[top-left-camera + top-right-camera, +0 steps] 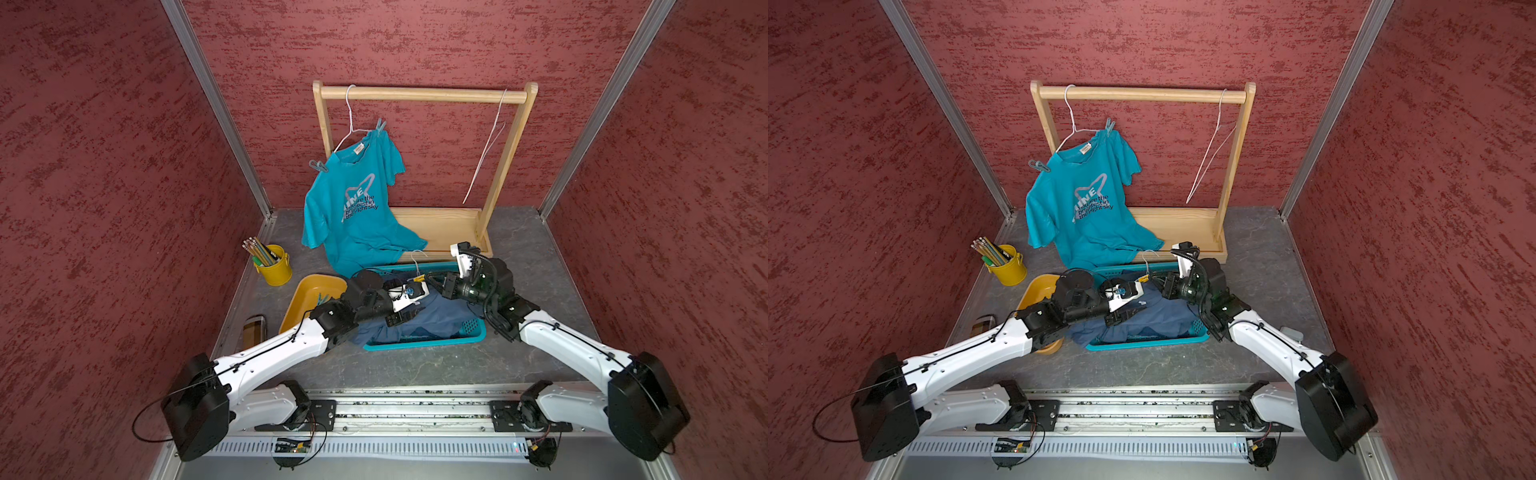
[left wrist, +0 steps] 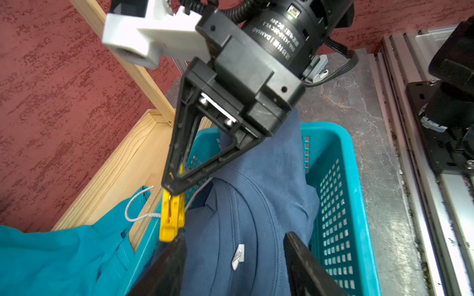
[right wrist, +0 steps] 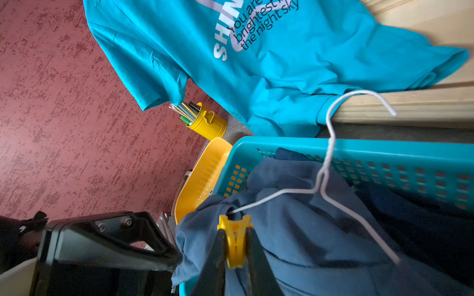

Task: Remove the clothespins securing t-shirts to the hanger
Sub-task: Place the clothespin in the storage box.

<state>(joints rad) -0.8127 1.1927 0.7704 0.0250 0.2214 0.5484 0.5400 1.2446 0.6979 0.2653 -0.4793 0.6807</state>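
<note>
Our right fingers [image 3: 214, 256] grip the yellow plastic clothespin [image 3: 234, 243] lengthwise, its mouth facing the white wire hanger [image 3: 321, 179]; our left fingers [image 2: 302, 261] spread apart, empty

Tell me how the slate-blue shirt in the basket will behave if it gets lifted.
Probably floppy: the slate-blue shirt lies crumpled and drapes over the basket rim. Likely light, being thin fabric. It may drag the wire hanger along, since the yellow clothespin in the right gripper looks clipped to both.

White arms [image 1: 270, 357], black joints [image 1: 332, 320], seemingly plastic
</note>
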